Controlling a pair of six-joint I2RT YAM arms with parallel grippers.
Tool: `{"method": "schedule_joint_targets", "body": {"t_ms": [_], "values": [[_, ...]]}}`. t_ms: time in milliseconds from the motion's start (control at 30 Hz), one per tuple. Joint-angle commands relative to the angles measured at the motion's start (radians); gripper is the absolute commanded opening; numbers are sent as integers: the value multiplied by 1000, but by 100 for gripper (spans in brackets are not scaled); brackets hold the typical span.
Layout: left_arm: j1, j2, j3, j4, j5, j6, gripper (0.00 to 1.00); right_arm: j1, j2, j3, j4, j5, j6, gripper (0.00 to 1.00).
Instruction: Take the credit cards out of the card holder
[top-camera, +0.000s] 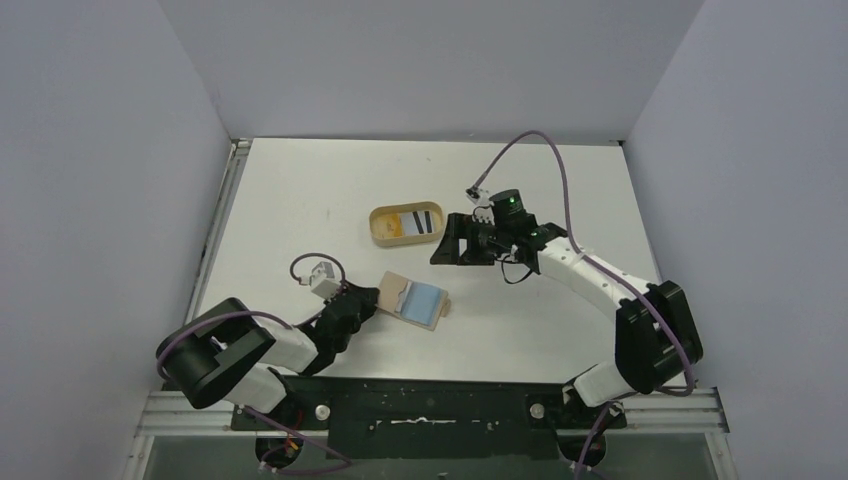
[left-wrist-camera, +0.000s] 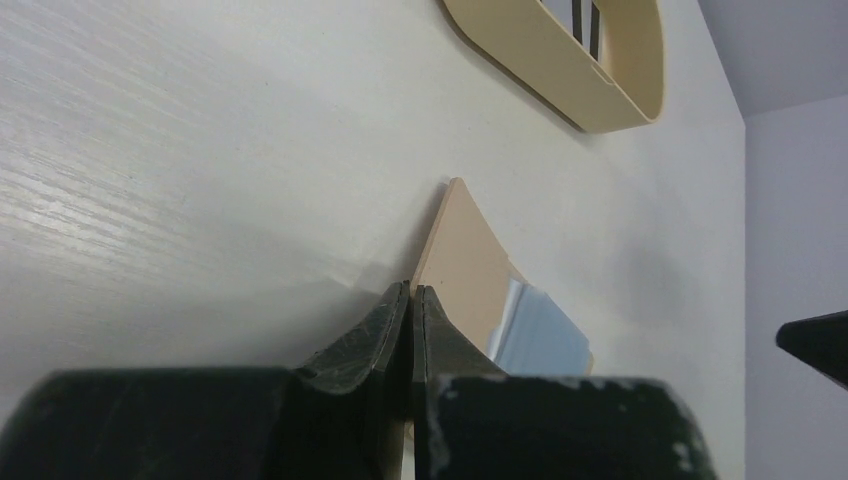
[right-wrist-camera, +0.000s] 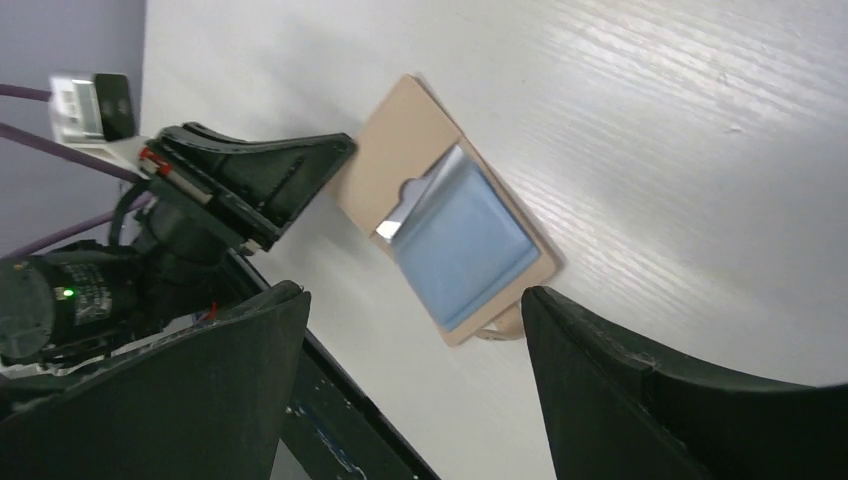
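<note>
Top external view: small flat tan-brown folding card holder (top-camera: 415, 300) lies open on the table near the L arm, light blue inner panel facing up. L gripper (top-camera: 372, 300) has its fingers (left-wrist-camera: 385, 330) pressed together on the holder's thin tan flap, prob. to anchor it so it won't slide when a card is pulled. R gripper (top-camera: 447, 247) sits just beside a shallow oval tan rimmed tray (top-camera: 374, 226), jaws spread wide w/ nothing between them. Several credit cards, yellow-orange and pale w/ dark stripes, lie flat in the tray, so that's evidently the drop spot, and R looks free to go for the holder. Can't tell whether the blue-grey face in the holder is another card or just lining. Surface: white table (top-camera: 300, 200) w/ faint wood grain, matte. Room: plain pale grey walls (top-camera: 100, 150) on three sides, metal frame (top-camera: 660, 408) along the near edge.
</note>
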Motion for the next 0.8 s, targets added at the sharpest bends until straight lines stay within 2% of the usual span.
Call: {"method": "schedule_joint_targets", "body": {"t_ms": [0,167,400,633,767], "values": [[-12,-10,3,55,-74,10,0,42,-47,25,137,60,127,80],[-54,-56,42,-171,-146,-43,0,127,53,-23,399,85,326,81],[-108,-95,85,-433,-257,-134,0,282,283,-18,681,130,501,81],[-107,-122,105,-658,-291,-247,0,333,371,29,658,151,493,81],[-106,-107,94,-690,-286,-296,0,341,356,8,624,182,475,81]]}}
